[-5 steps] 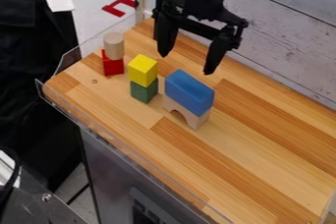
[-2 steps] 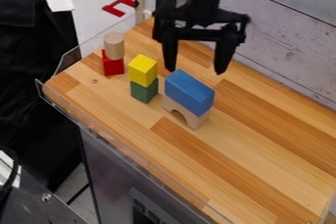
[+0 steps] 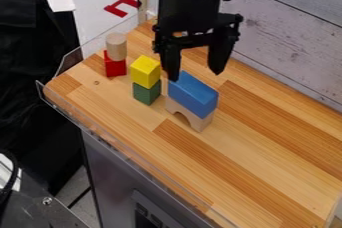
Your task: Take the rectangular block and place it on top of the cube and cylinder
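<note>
The pincer (image 3: 196,76) is located at the far end of the blue rectangular block (image 3: 192,95), fingers apart, nothing clamped. The block rests on the wooden arch (image 3: 200,123) on the tabletop (image 3: 267,172). The likely supports are in position: yellow cube (image 3: 145,72) on green block (image 3: 146,93), cylinder (image 3: 116,47) on red block (image 3: 115,67). No part of the transfer is complete. Remaining steps: align, grip, lift, bridge both supports, release.
</note>
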Tool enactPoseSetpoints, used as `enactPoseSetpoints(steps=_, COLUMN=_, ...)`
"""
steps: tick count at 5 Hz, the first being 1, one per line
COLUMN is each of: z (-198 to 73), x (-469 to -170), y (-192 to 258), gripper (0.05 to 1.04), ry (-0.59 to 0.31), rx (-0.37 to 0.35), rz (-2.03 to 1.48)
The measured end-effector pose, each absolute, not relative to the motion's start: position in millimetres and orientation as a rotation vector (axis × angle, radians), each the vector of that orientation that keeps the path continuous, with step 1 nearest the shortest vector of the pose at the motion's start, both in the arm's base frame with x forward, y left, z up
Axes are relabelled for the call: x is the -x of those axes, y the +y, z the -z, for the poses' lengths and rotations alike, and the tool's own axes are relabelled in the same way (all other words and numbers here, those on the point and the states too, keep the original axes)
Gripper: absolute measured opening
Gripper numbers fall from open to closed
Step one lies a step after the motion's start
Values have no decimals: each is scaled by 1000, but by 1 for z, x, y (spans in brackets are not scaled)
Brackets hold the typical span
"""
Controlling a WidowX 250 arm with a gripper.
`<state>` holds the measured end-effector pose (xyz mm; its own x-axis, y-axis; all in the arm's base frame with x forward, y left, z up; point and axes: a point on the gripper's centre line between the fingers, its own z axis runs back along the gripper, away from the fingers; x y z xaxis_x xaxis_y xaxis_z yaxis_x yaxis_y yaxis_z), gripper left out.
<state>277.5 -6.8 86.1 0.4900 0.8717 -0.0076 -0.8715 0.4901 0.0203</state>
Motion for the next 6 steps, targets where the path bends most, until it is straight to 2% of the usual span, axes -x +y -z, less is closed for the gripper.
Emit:
enactPoseSetpoints(steps=1, z=-86, x=-281, y=-7, gripper=998, ry=-1, rx=-1, rz=-1184)
enactPoseSetpoints(steps=4, z=-67, x=-277, y=-12, gripper=998, ry=48, rx=31, rz=-1343)
enactPoseSetpoints(steps=5, z=-65, x=-273, y=-10, gripper=998, ry=74, rx=-16, rz=-1402)
enactPoseSetpoints(steps=6, z=-58, x=-275, y=-10, gripper=998, ry=87, rx=-22, rz=-1419)
